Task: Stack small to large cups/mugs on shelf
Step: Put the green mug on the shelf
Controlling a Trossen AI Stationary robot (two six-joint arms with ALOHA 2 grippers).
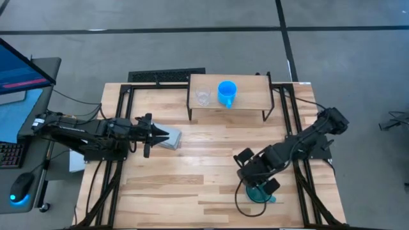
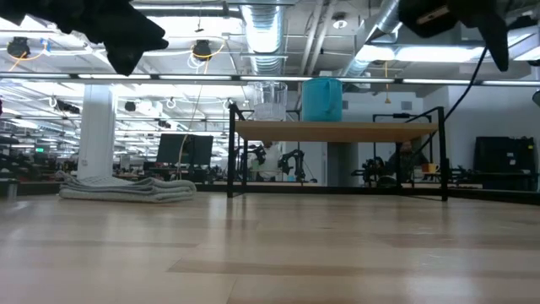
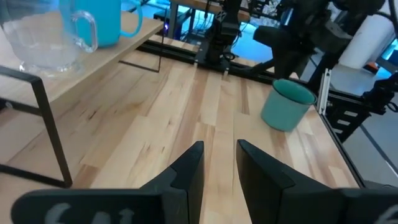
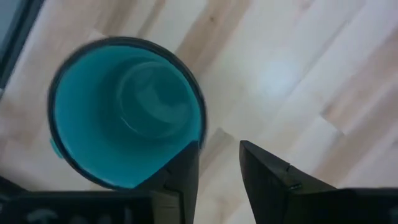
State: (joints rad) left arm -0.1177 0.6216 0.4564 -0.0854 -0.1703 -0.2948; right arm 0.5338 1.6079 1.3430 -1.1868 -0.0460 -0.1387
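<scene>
The light-wood shelf point(image 1: 246, 96) stands at the table's far side on black legs. On it are the clear glass cup point(image 1: 203, 96) and, to its right, the blue mug point(image 1: 227, 92); both also show in the low view, the cup point(image 2: 270, 101) and the mug point(image 2: 322, 99). The teal mug point(image 1: 261, 195) stands upright on the table near the front right. My right gripper point(image 4: 219, 146) is narrowly open, pointing down just over the mug's rim point(image 4: 200, 124), one finger over the inside, one outside. My left gripper point(image 3: 219, 146) is narrowly open and empty at the left. My right gripper hangs over the far-side rim of the teal mug from above. I cannot tell whether a finger touches the rim. The mug stands on the table.
A folded grey cloth point(image 1: 172, 137) lies on the table just ahead of my left gripper point(image 1: 165, 134). A black frame runs along the table's left, right and far sides. Bare planks lie between the two arms and in front of the shelf.
</scene>
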